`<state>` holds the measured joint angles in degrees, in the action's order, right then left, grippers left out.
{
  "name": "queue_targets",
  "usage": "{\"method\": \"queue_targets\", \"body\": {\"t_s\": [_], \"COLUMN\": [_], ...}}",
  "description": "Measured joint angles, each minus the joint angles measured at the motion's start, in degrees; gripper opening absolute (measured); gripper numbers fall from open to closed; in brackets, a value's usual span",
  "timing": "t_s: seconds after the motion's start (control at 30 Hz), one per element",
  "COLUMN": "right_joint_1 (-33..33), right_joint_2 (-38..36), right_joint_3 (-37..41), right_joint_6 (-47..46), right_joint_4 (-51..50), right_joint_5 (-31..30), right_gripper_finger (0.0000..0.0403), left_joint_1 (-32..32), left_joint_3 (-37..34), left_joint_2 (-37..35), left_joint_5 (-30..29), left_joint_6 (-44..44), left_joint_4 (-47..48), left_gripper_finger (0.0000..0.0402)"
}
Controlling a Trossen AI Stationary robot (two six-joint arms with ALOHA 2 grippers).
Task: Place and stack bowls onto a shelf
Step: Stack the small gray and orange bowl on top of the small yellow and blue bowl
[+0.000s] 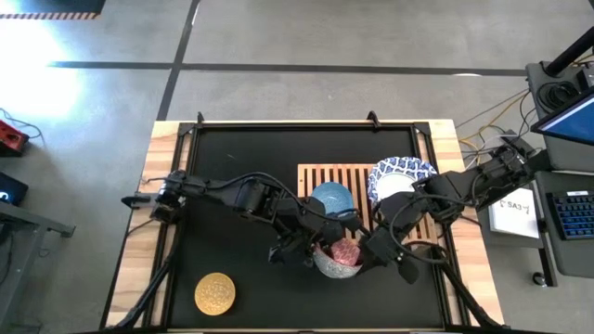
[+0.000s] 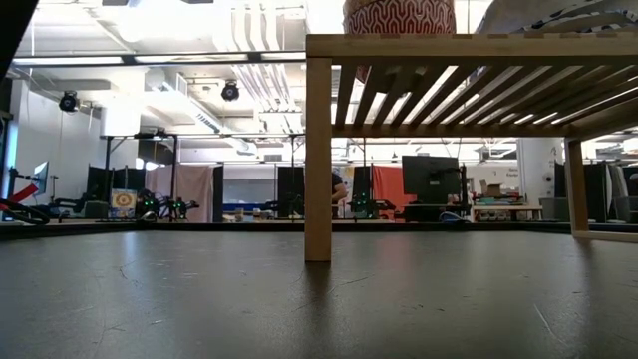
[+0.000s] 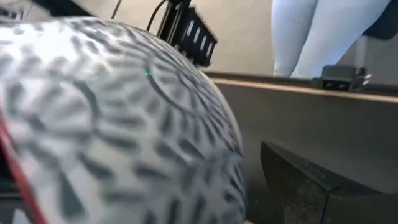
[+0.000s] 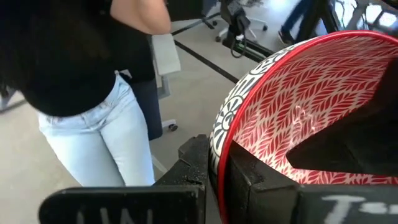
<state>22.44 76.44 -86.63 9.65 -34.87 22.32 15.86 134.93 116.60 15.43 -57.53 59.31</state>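
Red bowl (image 1: pixel 345 251) sits just off the shelf's (image 1: pixel 325 175) front edge, grey-patterned on the outside. Right gripper (image 1: pixel 364 249) is clamped on its rim; left gripper (image 1: pixel 311 247) is open around the same bowl's wall, fingers fairly wide. Blue bowl (image 1: pixel 330 198) and white bowl w/ blue rim (image 1: pixel 401 176) on the shelf; yellow bowl (image 1: pixel 214 293) well off to its front-left.

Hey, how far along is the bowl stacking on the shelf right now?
Partly done. A stack of white blue-rimmed bowls and a light blue bowl already sit on the shelf. In hand: the right gripper is shut on the red bowl's rim at the shelf's front edge, with the left gripper at the same bowl. Left: the yellow bowl still on the table.
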Motion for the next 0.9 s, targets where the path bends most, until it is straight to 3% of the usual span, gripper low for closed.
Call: {"method": "queue_targets", "body": {"t_s": [0.13,0.37,0.9], "right_joint_1": [0.0,-0.1,-1.0], "right_joint_2": [0.1,0.2,-2.3], "right_joint_3": [0.0,0.1,-0.2], "right_joint_6": [-5.1,-12.7,-13.1], "right_joint_4": [-0.1,-0.1,-1.8], "right_joint_5": [-2.2,-4.2,-9.5], "right_gripper_finger": [0.0013,0.0013,0.0013], "left_joint_1": [0.1,0.1,0.0], "left_joint_3": [0.0,0.0,0.0], "left_joint_2": [0.1,0.2,-1.1], "left_joint_5": [-3.3,-3.8,-12.7], "left_joint_6": [0.2,0.1,1.2], "left_joint_4": [-0.2,-0.4,-0.1], "left_gripper_finger": [0.0217,0.0217,0.0217]}}
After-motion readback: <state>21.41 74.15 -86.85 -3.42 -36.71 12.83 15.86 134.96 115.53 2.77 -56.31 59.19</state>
